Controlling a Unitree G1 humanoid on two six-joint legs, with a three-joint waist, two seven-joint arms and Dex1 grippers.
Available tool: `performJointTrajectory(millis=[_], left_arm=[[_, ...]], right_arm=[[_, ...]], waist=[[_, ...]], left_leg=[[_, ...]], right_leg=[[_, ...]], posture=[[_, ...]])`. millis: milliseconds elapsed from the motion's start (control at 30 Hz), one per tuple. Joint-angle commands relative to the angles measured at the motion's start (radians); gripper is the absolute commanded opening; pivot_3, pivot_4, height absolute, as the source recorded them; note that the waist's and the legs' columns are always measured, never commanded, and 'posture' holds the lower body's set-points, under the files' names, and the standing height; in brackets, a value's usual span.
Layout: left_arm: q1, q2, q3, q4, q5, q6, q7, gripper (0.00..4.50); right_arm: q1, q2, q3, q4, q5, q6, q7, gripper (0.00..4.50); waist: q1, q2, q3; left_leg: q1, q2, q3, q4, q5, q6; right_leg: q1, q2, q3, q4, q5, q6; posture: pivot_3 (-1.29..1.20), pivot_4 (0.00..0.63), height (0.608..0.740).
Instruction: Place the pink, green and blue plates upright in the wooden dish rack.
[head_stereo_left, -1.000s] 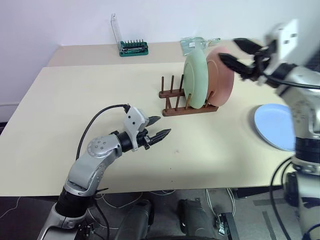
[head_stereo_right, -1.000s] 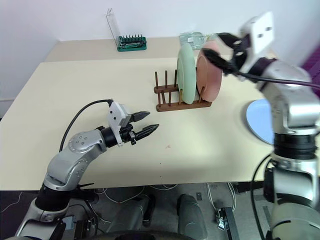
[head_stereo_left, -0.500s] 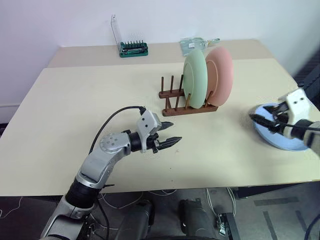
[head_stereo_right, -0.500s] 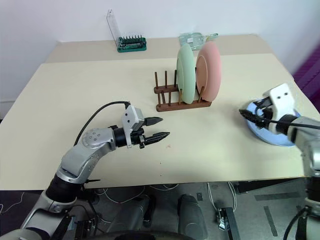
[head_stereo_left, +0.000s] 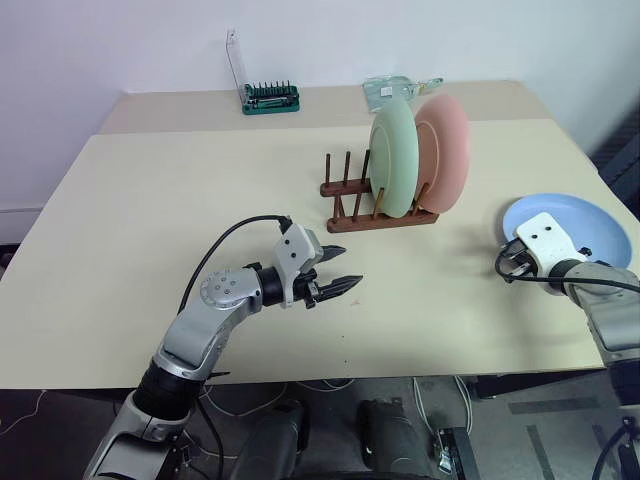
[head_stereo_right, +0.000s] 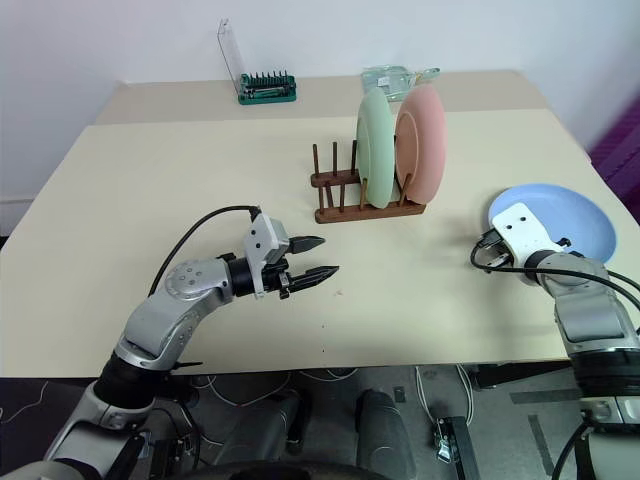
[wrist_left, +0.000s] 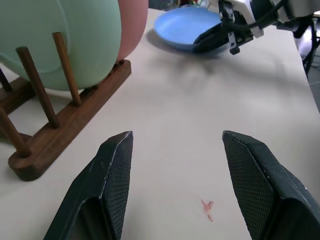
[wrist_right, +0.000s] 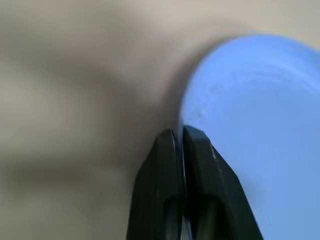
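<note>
Right claw clamped on blue plate rim. Left claw apart, over desk. Green and pink plates upright in rack.

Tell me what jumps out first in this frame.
Two round matte plates, the pale green plate and the salmon pink plate, stand upright in the dark wooden dish rack mid-table. Near the table's right edge, the right gripper is shut on the rim of the light blue plate lying flat.
</note>
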Motion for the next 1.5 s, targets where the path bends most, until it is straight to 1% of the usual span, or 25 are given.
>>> performJointTrajectory(millis=[33,167,267,333,400,467,533,600,633,667,733,767,833,1000,1067,1200,1367,1500], left_arm=[[0.006,0.000,0.012,-0.046,0.002,-0.016,0.008,2.92],[0.011,0.004,0.014,-0.052,0.002,-0.016,0.011,2.92],[0.011,0.007,0.017,-0.050,0.004,-0.019,0.012,2.92],[0.006,0.006,0.022,-0.043,0.004,-0.021,0.016,2.92],[-0.001,0.002,0.029,-0.033,0.008,-0.028,0.023,2.92],[-0.008,-0.004,0.038,-0.021,0.012,-0.038,0.035,2.92],[-0.020,-0.022,0.062,-0.001,0.014,-0.044,0.067,2.92],[-0.029,-0.037,0.093,0.017,0.017,-0.062,0.099,2.92],[-0.033,-0.042,0.111,0.024,0.014,-0.061,0.112,2.92],[-0.031,-0.039,0.136,0.029,0.011,-0.069,0.122,2.92],[-0.028,-0.032,0.170,0.039,0.010,-0.078,0.132,2.92],[-0.024,-0.027,0.190,0.045,0.011,-0.079,0.140,2.92],[-0.006,-0.001,0.239,0.064,0.022,-0.094,0.157,2.92],[0.062,0.061,0.295,0.048,0.013,-0.110,0.135,2.92],[0.083,0.072,0.307,0.030,-0.003,-0.108,0.125,2.92],[0.133,0.092,0.306,-0.021,-0.029,-0.077,0.100,2.92],[0.150,0.091,0.290,-0.040,-0.021,-0.069,0.111,2.92],[0.145,0.082,0.283,-0.049,-0.023,-0.059,0.117,2.92]], right_arm=[[-0.033,0.004,0.023,0.029,-0.047,-0.050,-0.003,0.02],[-0.101,0.004,0.015,0.045,-0.080,-0.140,-0.026,0.02],[-0.268,0.029,-0.048,0.065,-0.063,-0.229,-0.108,0.02],[-0.385,0.062,-0.093,0.048,-0.007,-0.267,-0.121,0.02],[-0.490,0.108,-0.127,0.011,0.067,-0.290,-0.105,0.02],[-0.557,0.140,-0.147,-0.008,0.110,-0.301,-0.092,0.02],[-0.638,0.174,-0.161,-0.031,0.162,-0.297,-0.076,0.02],[-0.700,0.224,-0.166,-0.082,0.272,-0.224,-0.024,0.02],[-0.708,0.249,-0.160,-0.126,0.340,-0.177,0.016,0.02],[-0.713,0.293,-0.159,-0.189,0.449,-0.099,0.046,0.02],[-0.719,0.357,-0.164,-0.269,0.588,0.014,0.058,0.02],[-0.722,0.394,-0.167,-0.302,0.653,0.069,0.042,0.02],[-0.727,0.500,-0.168,-0.356,0.831,0.191,-0.012,0.02],[-0.743,0.637,-0.185,-0.347,1.050,0.356,-0.158,0.02],[-0.750,0.670,-0.197,-0.314,1.097,0.395,-0.228,0.02],[-0.787,0.740,-0.260,-0.152,1.172,0.435,-0.437,0.02],[-0.791,0.769,-0.286,-0.081,1.211,0.474,-0.561,0.02],[-0.778,0.777,-0.295,-0.039,1.194,0.479,-0.620,0.02]], waist=[[-0.001,0.000,0.000],[-0.001,0.000,0.000],[-0.008,0.003,0.002],[-0.014,0.007,0.004],[-0.015,0.007,0.004],[-0.016,0.006,0.004],[-0.013,0.005,0.004],[-0.011,0.005,0.004],[-0.010,0.005,0.004],[-0.009,0.005,0.004],[-0.015,0.005,0.004],[-0.019,0.005,0.004],[-0.024,0.006,0.004],[-0.024,0.006,0.003],[-0.021,0.006,0.003],[-0.021,0.006,0.003],[-0.025,0.006,0.003],[-0.029,0.006,0.003]], left_leg=[[0.000,0.000,0.000,0.000,0.000,0.000],[0.000,0.000,0.000,0.000,0.000,0.000],[0.000,0.000,0.001,0.000,0.000,0.000],[0.000,0.000,0.002,0.000,0.000,0.000],[0.000,0.000,0.001,-0.001,0.000,0.000],[0.000,0.001,0.000,-0.002,0.000,-0.001],[0.000,0.002,-0.002,-0.003,0.000,-0.001],[0.000,0.001,-0.002,-0.002,0.000,-0.001],[0.000,0.001,-0.002,-0.002,0.000,-0.001],[0.000,0.001,-0.002,-0.002,0.000,-0.001],[0.000,0.002,-0.002,-0.002,0.000,-0.001],[0.000,0.002,-0.002,-0.002,0.000,-0.001],[0.000,0.003,-0.002,-0.003,0.000,-0.001],[0.000,0.004,-0.002,-0.004,0.000,-0.001],[-0.001,0.003,-0.002,-0.003,0.000,-0.001],[-0.001,0.003,-0.002,-0.003,0.000,-0.001],[-0.001,0.004,-0.001,-0.004,0.000,-0.002],[-0.001,0.005,-0.001,-0.005,0.000,-0.002]], right_leg=[[0.000,0.000,0.000,0.000,0.000,0.000],[0.000,0.000,0.000,0.000,0.000,0.000],[0.000,0.000,0.000,0.000,0.000,0.001],[-0.001,0.000,0.001,0.000,0.000,0.001],[-0.001,0.000,0.000,0.001,0.001,0.001],[-0.002,0.001,-0.001,0.000,0.001,0.001],[-0.001,0.001,-0.002,0.000,0.001,0.001],[-0.001,0.001,-0.002,0.000,0.001,0.001],[-0.001,0.001,-0.002,0.000,0.001,0.001],[-0.001,0.001,-0.002,0.000,0.001,0.001],[-0.002,0.002,-0.002,0.000,0.001,0.001],[-0.002,0.002,-0.002,0.001,0.001,0.001],[-0.003,0.002,-0.002,0.002,0.001,0.001],[-0.004,0.003,-0.001,0.002,0.002,-0.001],[-0.004,0.003,-0.001,0.002,0.002,-0.001],[-0.004,0.003,-0.001,0.002,0.003,-0.002],[-0.006,0.003,-0.001,0.002,0.003,-0.002],[-0.006,0.004,0.000,0.002,0.003,-0.002]], posture=[[0.00,0.150,0.740],[0.00,0.150,0.740],[0.00,0.150,0.740],[0.00,0.150,0.740],[0.00,0.150,0.740],[0.00,0.150,0.740],[0.00,0.150,0.740],[0.00,0.150,0.740],[0.00,0.150,0.740],[0.00,0.150,0.740],[0.00,0.150,0.740],[0.00,0.150,0.740],[0.00,0.150,0.740],[0.00,0.150,0.740],[0.00,0.150,0.740],[0.00,0.150,0.740],[0.00,0.150,0.740],[0.00,0.150,0.740]])
